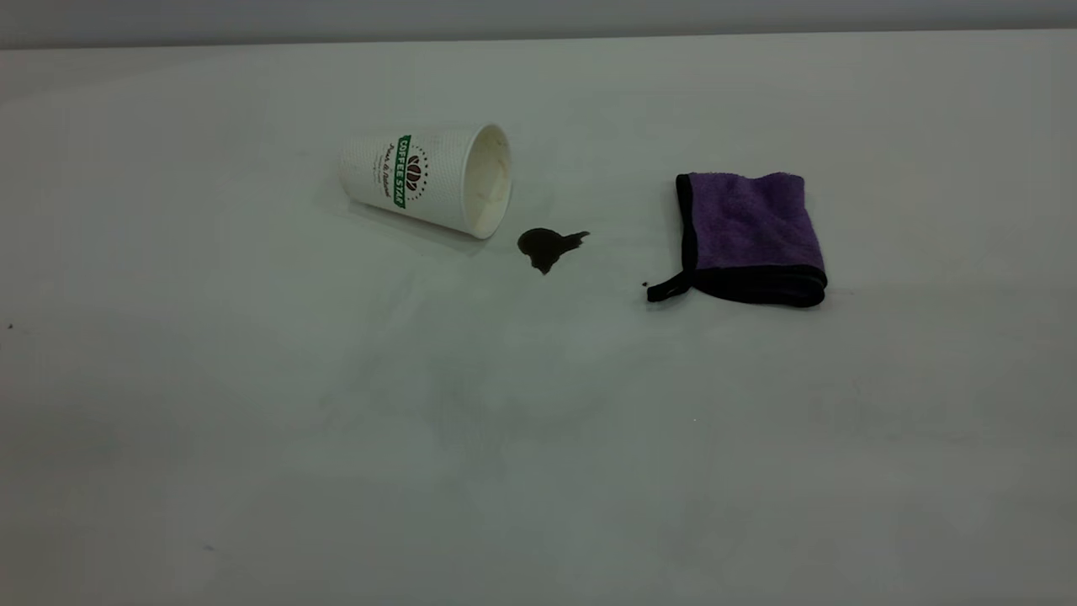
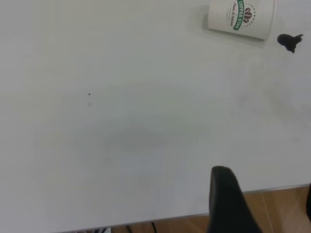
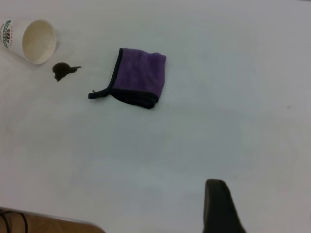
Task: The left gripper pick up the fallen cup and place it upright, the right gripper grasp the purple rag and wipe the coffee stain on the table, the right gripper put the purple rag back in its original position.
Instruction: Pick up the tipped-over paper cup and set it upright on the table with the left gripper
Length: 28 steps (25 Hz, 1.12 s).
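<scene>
The fallen cup [image 1: 429, 177] lies on its side on the table [image 1: 336, 421], its mouth facing the coffee stain [image 1: 547, 246] just beside it. The purple rag [image 1: 749, 236] lies folded to the right of the stain, its loop tab pointing toward the stain. Neither gripper shows in the exterior view. In the left wrist view my left gripper [image 2: 265, 187] is open and empty over the table's near edge, far from the cup [image 2: 241, 18] and stain [image 2: 289, 41]. In the right wrist view my right gripper [image 3: 265, 194] is open and empty, well short of the rag [image 3: 138, 80], with only one finger [image 3: 217, 206] visible.
The table's near edge and a wooden floor [image 2: 277, 213] show under the left gripper. A tiny dark speck [image 2: 89, 94] sits on the tabletop. The table's far edge [image 1: 538, 38] runs along the back. Cables [image 3: 12, 221] show at the table's edge.
</scene>
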Motion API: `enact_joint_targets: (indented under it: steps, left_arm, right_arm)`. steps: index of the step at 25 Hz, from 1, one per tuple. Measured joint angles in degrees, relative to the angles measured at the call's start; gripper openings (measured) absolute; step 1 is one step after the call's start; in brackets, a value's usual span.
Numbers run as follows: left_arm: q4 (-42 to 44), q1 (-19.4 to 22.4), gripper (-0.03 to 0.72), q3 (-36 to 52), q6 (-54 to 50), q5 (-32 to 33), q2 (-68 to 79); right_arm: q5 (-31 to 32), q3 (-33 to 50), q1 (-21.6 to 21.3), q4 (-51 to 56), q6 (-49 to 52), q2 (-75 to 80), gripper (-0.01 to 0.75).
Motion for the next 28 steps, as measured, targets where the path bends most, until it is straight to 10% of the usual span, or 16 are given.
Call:
enact_joint_targets:
  steps: [14,28]
  left_arm:
    - [0.03,0.00,0.607,-0.44,-0.09,-0.94,10.71]
    - [-10.58,-0.64,0.590,-14.62,10.19,-23.06,60.23]
  right_arm:
    - [0.00,0.00,0.00,0.00,0.00,0.00,0.480]
    - [0.00,0.00,0.00,0.00,0.00,0.00,0.480]
